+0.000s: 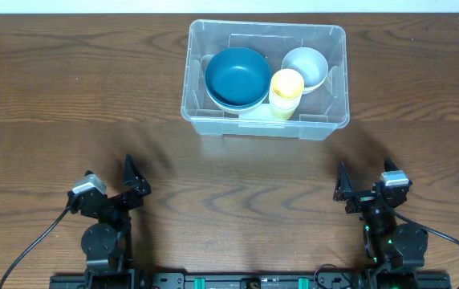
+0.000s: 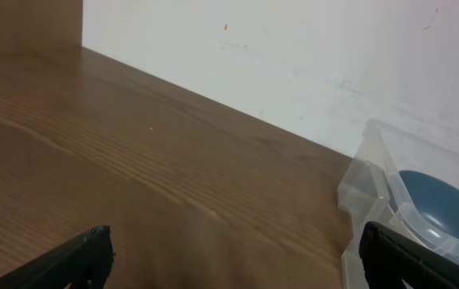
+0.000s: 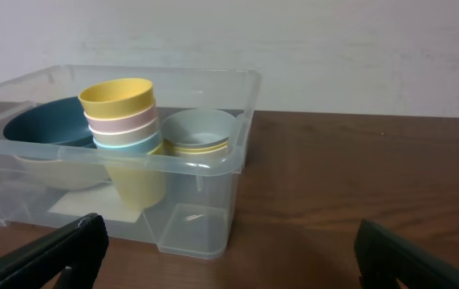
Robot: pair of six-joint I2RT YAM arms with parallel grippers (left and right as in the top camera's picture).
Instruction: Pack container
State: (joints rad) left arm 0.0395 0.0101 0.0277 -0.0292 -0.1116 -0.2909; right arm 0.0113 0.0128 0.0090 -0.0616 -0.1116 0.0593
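At the far middle of the table (image 1: 53, 96) sits the clear container (image 1: 266, 25), upright and open-topped. Inside, a dark blue bowl (image 1: 237, 75) rests on a paler one at the left, a grey bowl (image 1: 305, 67) sits at the right, and a stack of cups topped by a yellow cup (image 1: 286, 87) stands between them, toward the near wall. Both arms are at the near edge, well apart from the container. The left fingers (image 2: 77, 255) are spread wide and hold nothing; the right fingers (image 3: 69, 245) are likewise spread and bare.
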